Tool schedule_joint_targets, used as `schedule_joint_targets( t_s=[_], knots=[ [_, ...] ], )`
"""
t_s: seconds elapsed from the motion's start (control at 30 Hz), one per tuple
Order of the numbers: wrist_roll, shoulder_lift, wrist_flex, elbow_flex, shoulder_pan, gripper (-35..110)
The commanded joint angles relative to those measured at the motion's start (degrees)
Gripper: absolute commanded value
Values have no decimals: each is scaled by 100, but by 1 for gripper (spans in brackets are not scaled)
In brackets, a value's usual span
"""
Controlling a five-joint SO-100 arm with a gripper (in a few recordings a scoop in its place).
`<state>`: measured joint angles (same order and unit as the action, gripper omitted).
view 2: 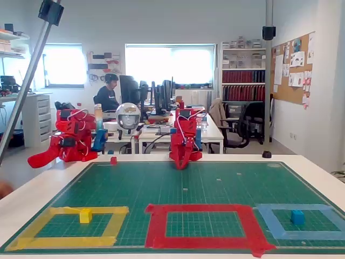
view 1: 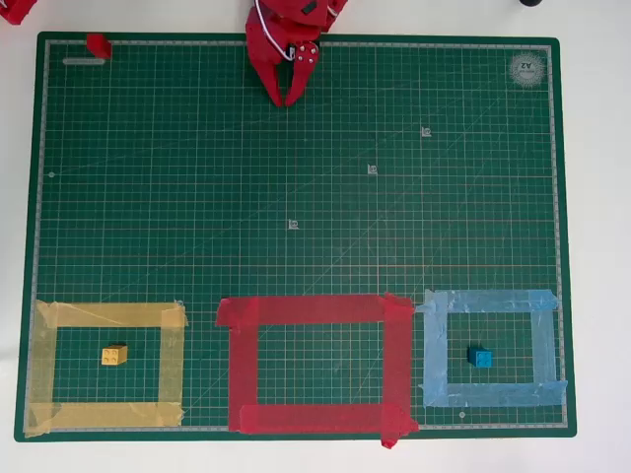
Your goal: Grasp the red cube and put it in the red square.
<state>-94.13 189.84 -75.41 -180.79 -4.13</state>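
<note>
A green mat (view 1: 296,197) is laid on the white table (view 1: 596,236) and carries everything. Along its near edge, as the fixed view has it, three tape outlines are set side by side, evidently as colour-matched targets: the red square (view 1: 315,309) in the middle, a yellow outline (view 1: 108,315) toward one near corner and a blue outline (view 1: 491,302) toward the other. The red square is seen with nothing inside it.

The arm (view 2: 183,141) is folded at the middle of the far edge, and the gripper (view 1: 287,97) is pointed down at the mat with its fingertips drawn close together and nothing between them, well apart from every cube.

A yellow cube (view 1: 114,355) is placed inside the yellow outline and a blue cube (view 1: 480,358) inside the blue one. The red cube (view 1: 99,45) is found at the far corner on the yellow outline's side, right at the mat's edge, so a reach along the far edge is judged to be needed first.
</note>
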Motion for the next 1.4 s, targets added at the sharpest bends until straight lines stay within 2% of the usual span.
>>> schedule_joint_targets(
  t_s=[0.0, 1.23, 1.37],
  knots=[
    [-35, 211, -70, -26, -167, 0],
    [-88, 193, -26, -18, -88, 0],
    [-123, -571, 334, 976, -35, 0]
  ],
)
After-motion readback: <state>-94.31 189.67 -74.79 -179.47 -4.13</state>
